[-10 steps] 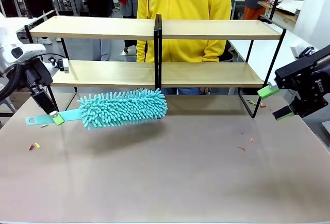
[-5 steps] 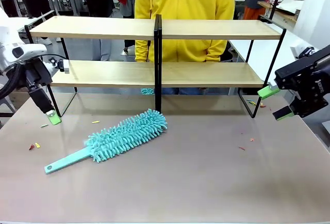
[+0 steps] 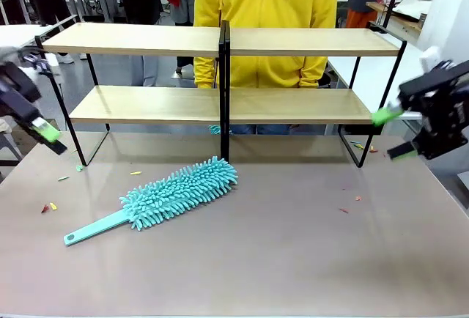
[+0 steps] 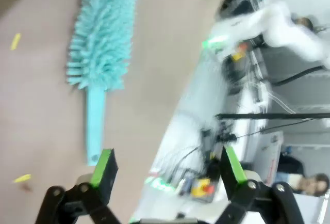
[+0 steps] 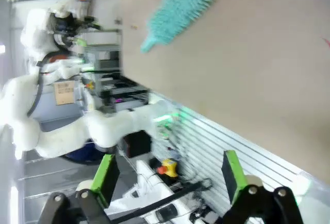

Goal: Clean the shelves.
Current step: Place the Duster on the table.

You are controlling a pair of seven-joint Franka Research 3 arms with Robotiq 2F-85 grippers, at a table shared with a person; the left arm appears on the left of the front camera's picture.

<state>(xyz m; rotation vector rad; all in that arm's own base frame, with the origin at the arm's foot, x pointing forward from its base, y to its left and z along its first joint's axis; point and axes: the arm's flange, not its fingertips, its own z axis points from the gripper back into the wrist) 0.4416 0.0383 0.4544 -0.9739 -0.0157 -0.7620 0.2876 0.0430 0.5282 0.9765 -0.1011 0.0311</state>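
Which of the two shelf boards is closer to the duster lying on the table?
The lower board. It sits just above the table, with the duster lying in front of it; the upper board is higher up in the frame.

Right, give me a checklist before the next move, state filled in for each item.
1. Duster flat on the table: ok.
2. Left gripper empty, jaws open: ok.
3. Right gripper empty, jaws open: ok.
4. Shelves upright: ok.
5. Shelf boards free of crumbs: cannot tell.
6. Table free of scraps: not ok, bits lie near the left edge and at the right.
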